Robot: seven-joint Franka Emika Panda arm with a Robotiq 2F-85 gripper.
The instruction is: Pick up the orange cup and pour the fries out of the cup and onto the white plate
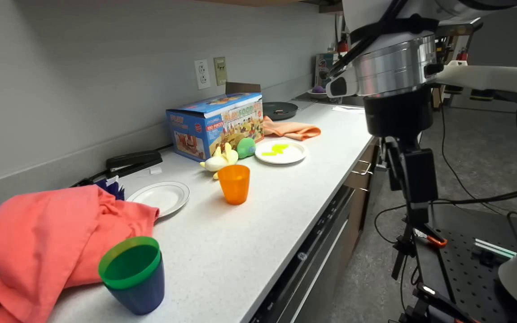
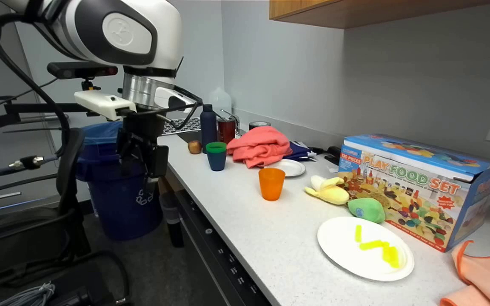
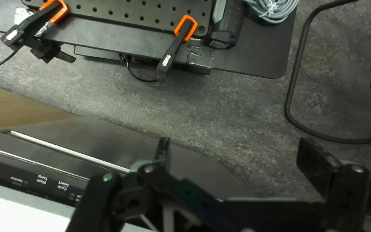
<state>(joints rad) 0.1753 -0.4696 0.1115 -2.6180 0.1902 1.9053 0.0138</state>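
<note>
The orange cup stands upright on the white counter in both exterior views (image 1: pixel 234 186) (image 2: pixel 271 185). Its inside is hidden, so I cannot tell what it holds. The white plate (image 1: pixel 295 155) lies flat farther along the counter and also shows in an exterior view (image 2: pixel 340 244). Several bright yellow strips (image 2: pixel 374 245) lie on it. My gripper (image 1: pixel 406 193) hangs pointing down off the counter's front edge, well apart from the cup and plate; it also shows in an exterior view (image 2: pixel 141 170). In the wrist view my gripper (image 3: pixel 233 145) is open and empty above the floor.
A plain white plate (image 1: pixel 164 197), a red cloth (image 1: pixel 65 233) and stacked green and blue cups (image 1: pixel 137 282) are on the counter. A toy banana (image 2: pixel 329 191), a green toy (image 2: pixel 367 210) and a play food box (image 2: pixel 402 191) stand near the wall. A cabinet (image 2: pixel 389 15) overhangs.
</note>
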